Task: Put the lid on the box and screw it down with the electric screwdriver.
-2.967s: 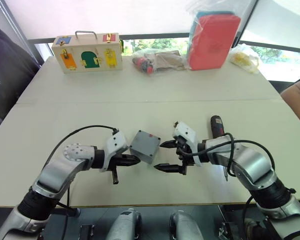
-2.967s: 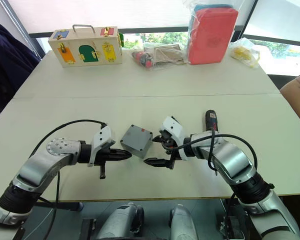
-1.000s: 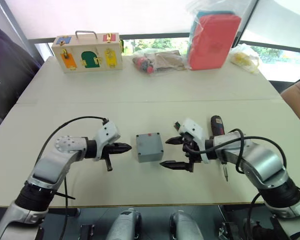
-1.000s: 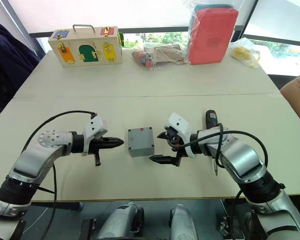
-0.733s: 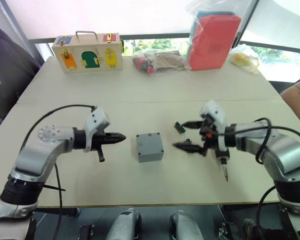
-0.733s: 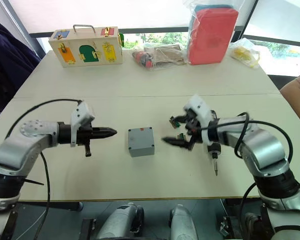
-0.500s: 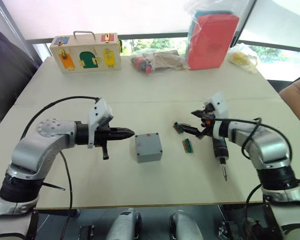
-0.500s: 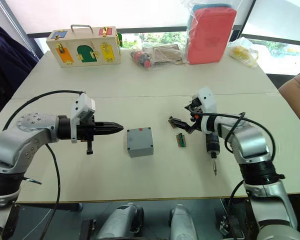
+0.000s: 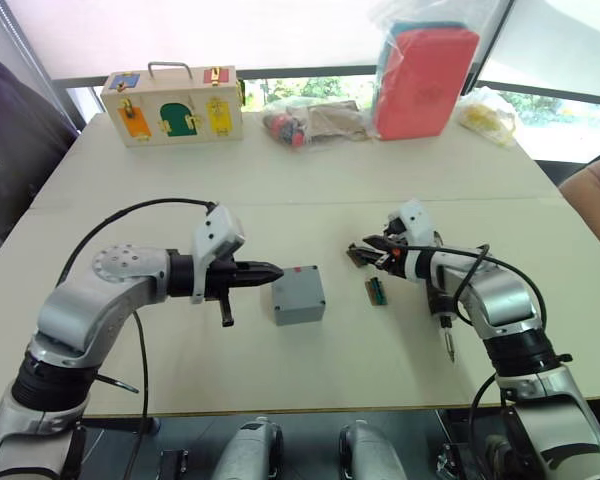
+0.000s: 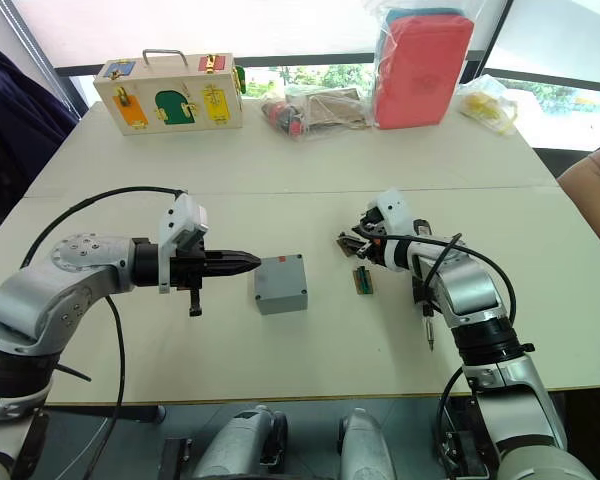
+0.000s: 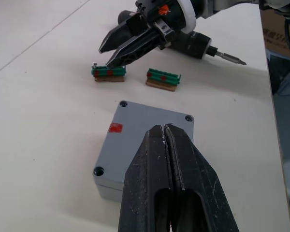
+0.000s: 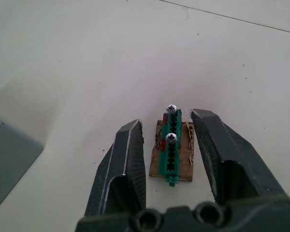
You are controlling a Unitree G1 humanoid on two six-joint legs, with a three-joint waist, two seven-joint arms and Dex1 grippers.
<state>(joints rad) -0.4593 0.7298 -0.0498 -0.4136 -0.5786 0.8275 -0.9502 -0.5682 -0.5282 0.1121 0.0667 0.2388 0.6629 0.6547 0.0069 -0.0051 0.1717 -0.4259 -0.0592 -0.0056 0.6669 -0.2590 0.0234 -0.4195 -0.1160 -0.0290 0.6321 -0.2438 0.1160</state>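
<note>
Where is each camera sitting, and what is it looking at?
Left and right eye views: on the head, looking down over both arms at the table, the grey box and the electric screwdriver.
Left wrist view: on the left arm, looking along its shut fingers at the box, with the right gripper beyond.
Right wrist view: on the right arm, its open fingers either side of a green screw strip.
Shared: both wrist views show that strip and the box.

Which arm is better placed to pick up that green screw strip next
Right. The right gripper is open, straddling the green screw strip; the left gripper is shut, at the box.
</note>
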